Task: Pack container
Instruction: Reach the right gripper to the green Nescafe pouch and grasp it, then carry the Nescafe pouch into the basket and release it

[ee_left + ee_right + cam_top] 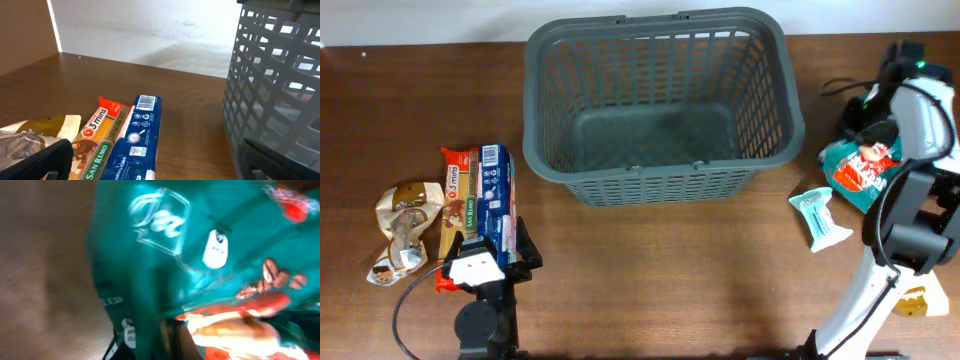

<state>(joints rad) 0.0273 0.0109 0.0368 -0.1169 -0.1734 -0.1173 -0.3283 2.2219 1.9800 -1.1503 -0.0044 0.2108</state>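
The container, a large dark grey slotted basket (775, 110), stands at the back centre with nothing in it; its wall fills the right of the left wrist view (270, 90). My left gripper (488, 246) (157, 167) is open, its fingers in the air well above a blue packet (497, 195) (135, 140) that lies beside a red and tan spaghetti packet (458, 190) (97, 132). My right gripper (873, 140) (170, 340) is at a teal coffee bag (855, 170) (165, 255) on the right. The bag fills its blurred view and folds around the fingers, so the gripper looks shut on it.
A crumpled beige and brown packet (405, 225) (30, 132) lies left of the spaghetti. A small light teal packet (823, 218) lies left of the right arm. A yellow item (912, 302) sits by the right arm's base.
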